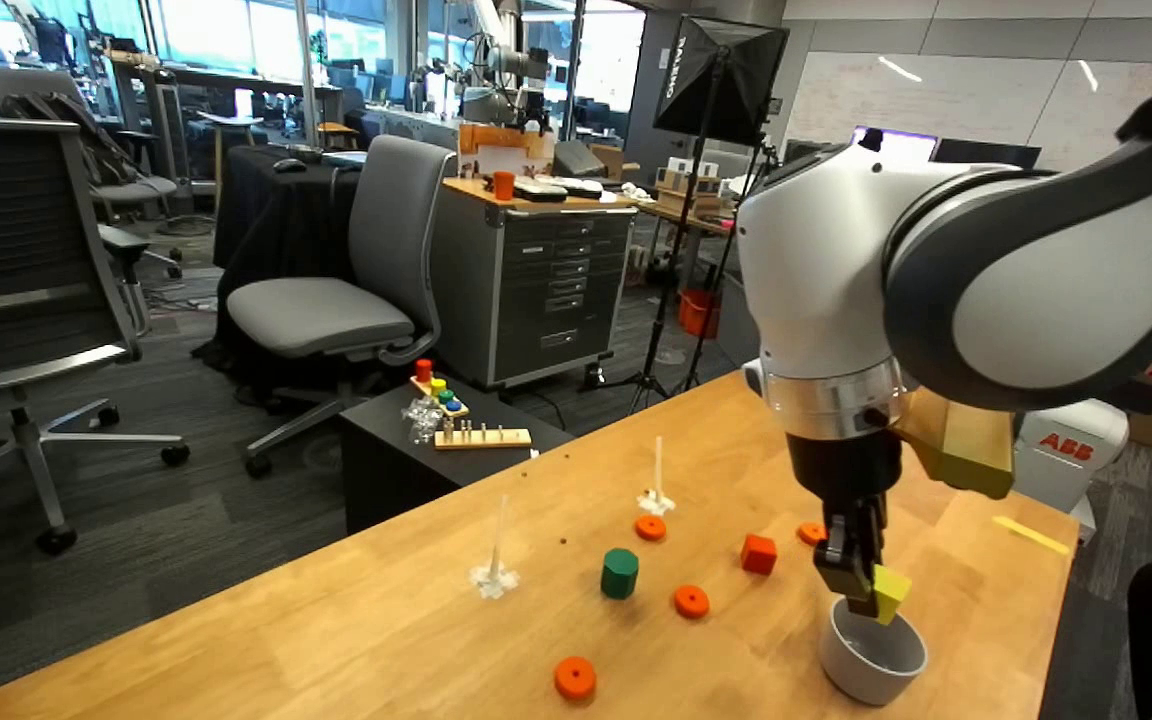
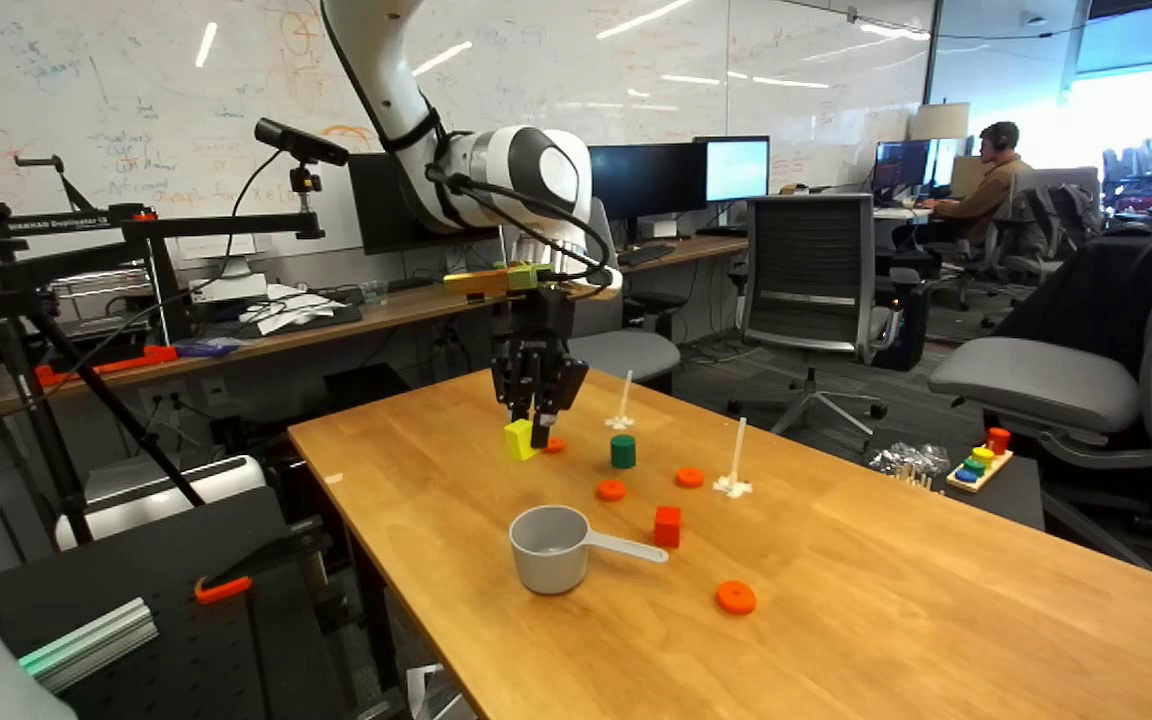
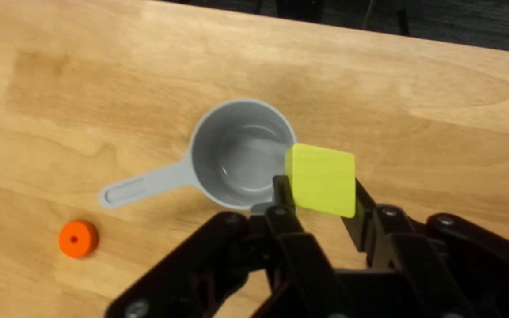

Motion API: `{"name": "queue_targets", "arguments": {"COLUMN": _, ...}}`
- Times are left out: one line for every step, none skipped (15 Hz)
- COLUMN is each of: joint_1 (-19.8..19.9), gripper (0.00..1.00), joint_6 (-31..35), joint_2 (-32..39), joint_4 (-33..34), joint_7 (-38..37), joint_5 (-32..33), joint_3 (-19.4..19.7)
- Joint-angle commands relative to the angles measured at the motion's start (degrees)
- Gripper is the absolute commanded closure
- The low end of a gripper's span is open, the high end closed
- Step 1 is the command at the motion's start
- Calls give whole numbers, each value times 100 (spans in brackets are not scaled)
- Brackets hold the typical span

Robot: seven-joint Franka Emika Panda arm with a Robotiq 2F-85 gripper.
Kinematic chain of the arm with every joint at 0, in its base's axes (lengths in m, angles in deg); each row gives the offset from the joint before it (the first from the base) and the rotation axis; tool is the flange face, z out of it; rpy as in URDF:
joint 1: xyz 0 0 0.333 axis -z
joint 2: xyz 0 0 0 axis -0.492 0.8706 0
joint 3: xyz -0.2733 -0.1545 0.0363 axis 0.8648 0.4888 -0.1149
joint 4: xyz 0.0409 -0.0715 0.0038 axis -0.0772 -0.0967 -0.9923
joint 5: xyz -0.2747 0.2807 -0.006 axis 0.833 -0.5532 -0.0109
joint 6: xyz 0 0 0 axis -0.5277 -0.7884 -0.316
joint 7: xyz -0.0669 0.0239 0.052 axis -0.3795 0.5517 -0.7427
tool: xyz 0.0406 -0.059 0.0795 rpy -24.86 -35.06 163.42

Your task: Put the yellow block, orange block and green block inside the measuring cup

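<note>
My gripper (image 3: 320,187) is shut on the yellow block (image 3: 325,181), which sits tilted between the two fingertips, raised off the table. Below it stands the grey measuring cup (image 3: 208,154), its handle pointing left in the wrist view; the block overlaps the right side of its rim there. Nothing shows inside the cup in the wrist view. In an exterior view the block (image 2: 521,440) appears behind the cup (image 2: 548,572), off to its far side. The red-orange block (image 1: 759,554) and the dark green block (image 1: 620,574) rest on the tabletop, apart from each other, in both exterior views.
Several round orange discs lie scattered about, one disc (image 3: 77,238) below the cup's handle in the wrist view. Two thin upright pegs (image 1: 658,470) (image 2: 737,455) are fixed to the wooden table (image 2: 886,640). The table's edge runs close by the cup.
</note>
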Motion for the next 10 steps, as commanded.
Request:
{"name": "queue_targets", "arguments": {"joint_1": 320, "gripper": 92, "joint_6": 173, "joint_2": -637, "joint_4": -800, "joint_7": -106, "joint_5": 182, "joint_3": 145}}
{"name": "queue_targets", "arguments": {"joint_1": 411, "gripper": 92, "joint_6": 179, "joint_2": -708, "joint_4": -888, "joint_7": -116, "joint_5": 229, "joint_3": 197}}
{"name": "queue_targets", "arguments": {"joint_1": 495, "gripper": 92, "joint_6": 202, "joint_2": -737, "joint_4": -936, "joint_7": -104, "joint_5": 261, "joint_3": 232}}
{"name": "queue_targets", "arguments": {"joint_1": 573, "gripper": 91, "joint_6": 224, "joint_2": -768, "joint_4": -976, "joint_7": -110, "joint_5": 302, "joint_3": 272}}
{"name": "queue_targets", "arguments": {"joint_1": 626, "gripper": 43, "joint_6": 295, "joint_2": -814, "joint_4": -1039, "joint_7": -116, "joint_5": 368, "joint_3": 299}}
{"name": "queue_targets", "arguments": {"joint_1": 675, "gripper": 84, "joint_6": 461, "joint_2": -856, "joint_4": -1108, "joint_7": -71, "joint_5": 459, "joint_3": 311}}
{"name": "queue_targets", "arguments": {"joint_1": 697, "gripper": 84, "joint_6": 535, "joint_2": -870, "joint_4": -1139, "joint_7": -130, "joint_5": 548, "joint_3": 331}}
{"name": "queue_targets", "arguments": {"joint_1": 724, "gripper": 90, "joint_6": 671, "joint_2": -895, "joint_4": -1189, "joint_7": -97, "joint_5": 620, "joint_3": 325}}
{"name": "queue_targets", "arguments": {"joint_1": 727, "gripper": 93, "joint_6": 774, "joint_2": -905, "joint_4": -1221, "joint_7": -163, "joint_5": 668, "joint_3": 330}}
{"name": "queue_targets", "arguments": {"joint_1": 727, "gripper": 92, "joint_6": 850, "joint_2": -904, "joint_4": -1233, "joint_7": -194, "joint_5": 716, "joint_3": 328}}
